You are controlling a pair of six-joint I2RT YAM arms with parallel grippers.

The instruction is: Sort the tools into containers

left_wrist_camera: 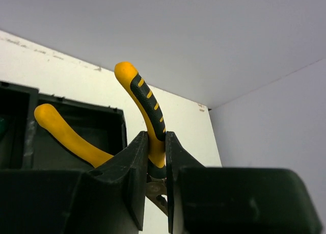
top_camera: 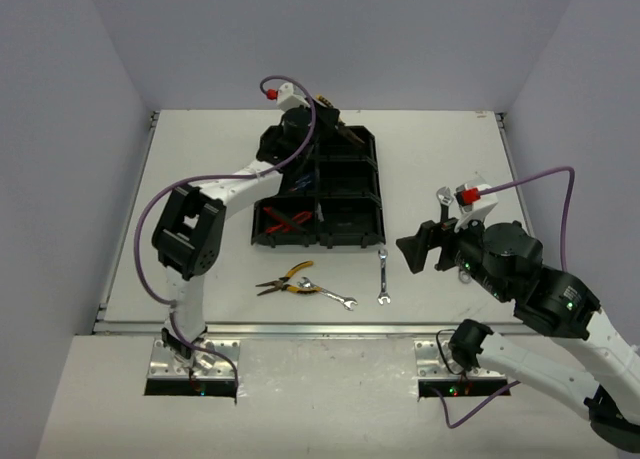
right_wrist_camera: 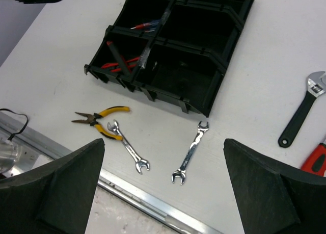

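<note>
My left gripper (top_camera: 322, 111) is over the far end of the black organizer tray (top_camera: 372, 194). It is shut on one handle of yellow-and-black pliers (left_wrist_camera: 151, 117), whose other handle hangs over a far compartment (left_wrist_camera: 97, 129). My right gripper (right_wrist_camera: 163, 142) is open and empty, above the table right of the tray. Below it lie two silver wrenches (right_wrist_camera: 191, 153) (right_wrist_camera: 128, 150) and yellow-handled needle-nose pliers (right_wrist_camera: 99, 119). Red-handled pliers (right_wrist_camera: 119, 66) lie in the near-left compartment, and a screwdriver (right_wrist_camera: 145, 25) in the one behind it.
An adjustable wrench with a dark handle (right_wrist_camera: 303, 109) and a red-handled tool (right_wrist_camera: 317, 160) lie on the table right of the tray. The metal front rail (right_wrist_camera: 153, 203) marks the table's near edge. White walls enclose the table on three sides.
</note>
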